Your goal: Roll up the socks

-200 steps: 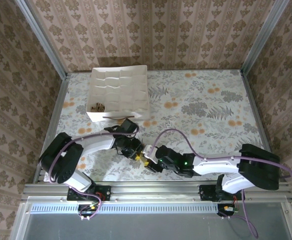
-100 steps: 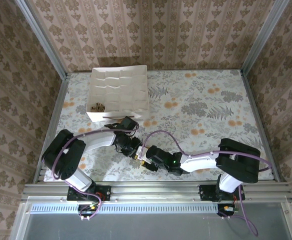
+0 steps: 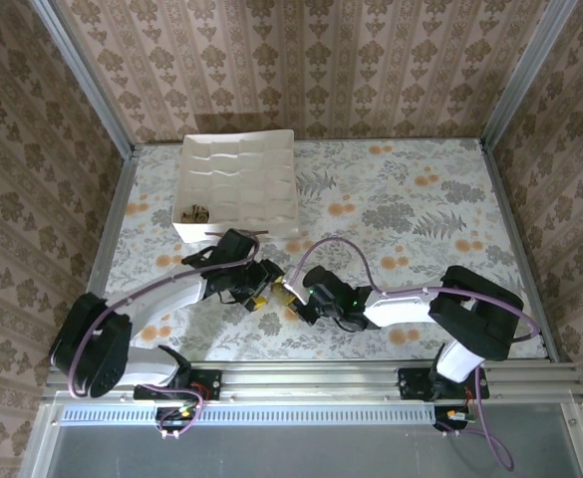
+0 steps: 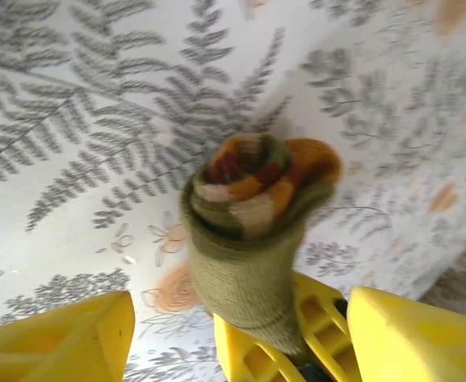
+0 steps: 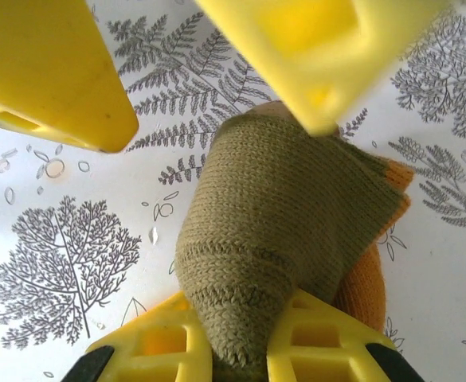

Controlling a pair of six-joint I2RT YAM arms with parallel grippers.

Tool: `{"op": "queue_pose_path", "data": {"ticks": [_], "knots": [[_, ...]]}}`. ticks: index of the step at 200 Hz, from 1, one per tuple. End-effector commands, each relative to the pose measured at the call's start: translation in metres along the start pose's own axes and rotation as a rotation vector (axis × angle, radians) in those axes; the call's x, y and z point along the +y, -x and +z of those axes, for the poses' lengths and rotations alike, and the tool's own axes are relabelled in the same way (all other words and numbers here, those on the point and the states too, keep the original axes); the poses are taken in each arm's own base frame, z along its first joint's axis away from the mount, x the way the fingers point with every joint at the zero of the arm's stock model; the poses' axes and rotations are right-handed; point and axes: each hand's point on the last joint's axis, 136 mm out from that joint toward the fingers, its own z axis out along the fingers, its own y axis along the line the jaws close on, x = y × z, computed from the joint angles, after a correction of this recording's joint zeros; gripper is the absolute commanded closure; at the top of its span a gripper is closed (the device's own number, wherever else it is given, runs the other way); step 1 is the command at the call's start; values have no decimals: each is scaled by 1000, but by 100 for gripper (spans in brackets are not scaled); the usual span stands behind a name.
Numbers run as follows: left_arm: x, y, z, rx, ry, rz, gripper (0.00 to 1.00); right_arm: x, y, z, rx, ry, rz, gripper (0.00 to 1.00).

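Right fingers (image 5: 165, 350) are clamped on the rolled olive sock (image 4: 252, 239) at seven o'clock of the tabletop (image 3: 421, 199), left fingers (image 4: 65, 338) spread wide either side of it, so the right should grip firm lest the roll spring open

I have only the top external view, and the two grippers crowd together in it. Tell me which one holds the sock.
Observer: The right gripper. In the right wrist view its jaws are closed on the olive sock.
Operator: Report the left one.
Observer: The left gripper is open. The left wrist view shows a gap between the olive sock and each of its jaws.
Operator: Describe the free end of the sock.
Observer: The left wrist view shows it wound into a spiral of brown, orange and cream stripes, wrapped in olive fabric.
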Motion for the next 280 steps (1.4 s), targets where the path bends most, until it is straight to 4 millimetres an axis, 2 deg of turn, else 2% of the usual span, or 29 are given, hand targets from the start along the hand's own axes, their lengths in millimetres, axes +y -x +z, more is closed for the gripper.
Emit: {"op": "queue_pose_path", "data": {"ticks": [1,52,86,108,131,148,161,178,192,208,222,240,257,280], "knots": [[-2,11,-1,-63,-62,-24,28,5,-75,-2,227,148,204,100],[-12,8,16,-52,-152,-14,30,-2,-74,-3,222,338,475,100],[-18,8,36,-37,-151,-3,31,-7,-89,1,322,401,628,100],[-13,4,52,-20,-104,2,34,-14,-96,1,342,399,695,100],[-5,4,65,-22,-52,-15,39,-14,-98,0,345,413,715,100],[6,4,73,-13,19,-41,54,-15,-97,-1,333,403,692,100],[20,1,74,-6,95,-71,73,-17,-96,-2,326,385,653,100],[43,-6,68,7,217,-96,100,-22,-86,-7,287,332,556,84],[63,-13,55,12,316,-128,100,-28,-70,-16,208,244,434,68],[88,-19,36,9,422,-179,100,-31,-43,-35,72,79,198,55],[101,-23,24,12,473,-210,100,-15,-17,-52,-53,-13,-34,45],[111,-28,12,15,512,-231,100,4,-3,-62,-101,-72,-189,35],[117,-30,4,18,542,-243,100,18,5,-61,-91,-104,-259,24],[119,-29,4,31,550,-259,100,47,20,-52,-111,-100,-353,23]]}}
